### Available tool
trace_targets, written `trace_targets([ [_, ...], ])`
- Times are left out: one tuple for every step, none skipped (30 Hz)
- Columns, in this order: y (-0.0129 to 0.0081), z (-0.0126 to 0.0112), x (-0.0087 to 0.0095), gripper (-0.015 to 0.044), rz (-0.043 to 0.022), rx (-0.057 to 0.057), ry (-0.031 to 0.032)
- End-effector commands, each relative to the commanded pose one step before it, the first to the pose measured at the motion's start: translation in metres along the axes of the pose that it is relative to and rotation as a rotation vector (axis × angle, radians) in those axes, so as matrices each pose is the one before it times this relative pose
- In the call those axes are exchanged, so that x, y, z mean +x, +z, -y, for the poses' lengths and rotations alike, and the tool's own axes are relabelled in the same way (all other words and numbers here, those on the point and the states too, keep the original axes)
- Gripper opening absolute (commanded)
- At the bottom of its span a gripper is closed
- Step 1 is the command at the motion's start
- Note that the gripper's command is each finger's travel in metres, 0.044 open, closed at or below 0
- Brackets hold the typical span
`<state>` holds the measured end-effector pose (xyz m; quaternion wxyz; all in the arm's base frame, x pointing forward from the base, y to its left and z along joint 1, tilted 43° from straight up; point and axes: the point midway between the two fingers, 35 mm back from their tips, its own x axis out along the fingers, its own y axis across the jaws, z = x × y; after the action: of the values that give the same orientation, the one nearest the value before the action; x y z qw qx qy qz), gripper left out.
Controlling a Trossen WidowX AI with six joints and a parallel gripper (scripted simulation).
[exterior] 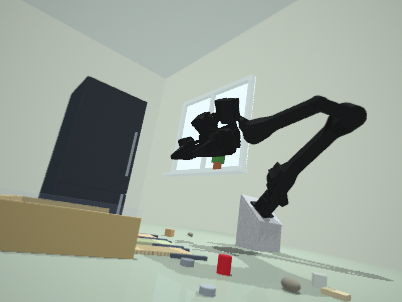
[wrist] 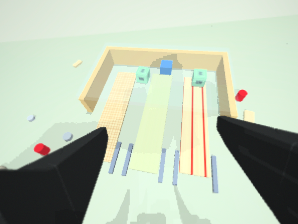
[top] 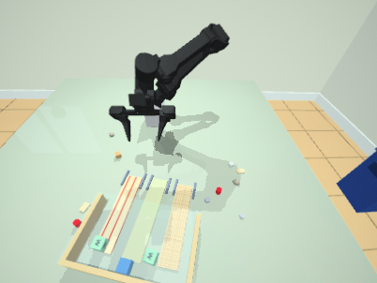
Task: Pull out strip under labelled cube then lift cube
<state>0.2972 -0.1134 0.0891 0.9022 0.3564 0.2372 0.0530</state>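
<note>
My gripper (top: pixel 144 140) (exterior: pixel 175 155) (wrist: pixel 161 127) is open and empty, high above the table on the arm's side of the strips. A teal cube (top: pixel 98 243) (wrist: pixel 199 77) with a dark letter-like mark sits on the far end of the red-striped strip (top: pixel 119 206) (wrist: pixel 197 130). A second marked teal cube (top: pixel 150 256) (wrist: pixel 142 74) sits between the far ends of the pale green strip (top: pixel 147 215) (wrist: pixel 152 120) and the woven tan strip (top: pixel 176 225) (wrist: pixel 118 107). A plain blue cube (top: pixel 124 265) (wrist: pixel 166 67) is at the green strip's far end; whether it rests on it is unclear.
A low wooden wall (top: pixel 87 227) (exterior: pixel 70 230) (wrist: pixel 165 57) encloses the far ends on three sides, open toward the arm. Short grey-blue rails (top: pixel 125 178) (wrist: pixel 215 174) flank the near ends. Red cylinders (top: pixel 218 190) (exterior: pixel 224 265) (wrist: pixel 42 149) and small pebbles and blocks lie around.
</note>
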Motion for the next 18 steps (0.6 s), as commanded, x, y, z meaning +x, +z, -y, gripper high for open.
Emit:
trace_targets([
  [0.00141,-0.00317,-0.00074,0.04,0.00506,-0.0048,0.00774],
  [0.0,0.0,0.0,0.04,0.0,0.0,0.0],
  [0.0,0.0,0.0,0.04,0.0,0.0,0.0],
  [0.0,0.0,0.0,0.04,0.0,0.0,0.0],
  [0.0,0.0,0.0,0.04,0.0,0.0,0.0],
  [0.00022,0.0008,0.00109,0.0374,-0.00584,0.0021,-0.00196],
  [0.0006,0.00238,0.00327,0.0347,-0.01767,0.0061,-0.00581],
  [0.00085,0.00387,0.00545,0.0321,-0.02999,0.0097,-0.0095],
  [0.00083,0.00458,0.00671,0.0295,-0.0377,0.0113,-0.01133],
  [0.00064,0.00439,0.00673,0.0269,-0.03869,0.0105,-0.01095],
  [0.00046,0.00419,0.00674,0.0242,-0.03963,0.0098,-0.01054],
  [0.00028,0.00399,0.00674,0.0216,-0.04054,0.0091,-0.0101],
  [0.00012,0.00379,0.00674,0.019,-0.04142,0.0083,-0.00964],
  [-0.00004,0.00359,0.00672,0.0164,-0.04226,0.0076,-0.00916],
  [-0.00018,0.00339,0.0067,0.0137,-0.04308,0.0069,-0.00866],
  [0.00009,0.00354,0.00602,0.0111,-0.04221,0.0109,-0.00664],
  [-0.00003,0.00337,0.00598,0.0085,-0.0429,0.0104,-0.00612],
  [-0.00014,0.0032,0.00592,0.0059,-0.04348,0.0099,-0.00557],
])
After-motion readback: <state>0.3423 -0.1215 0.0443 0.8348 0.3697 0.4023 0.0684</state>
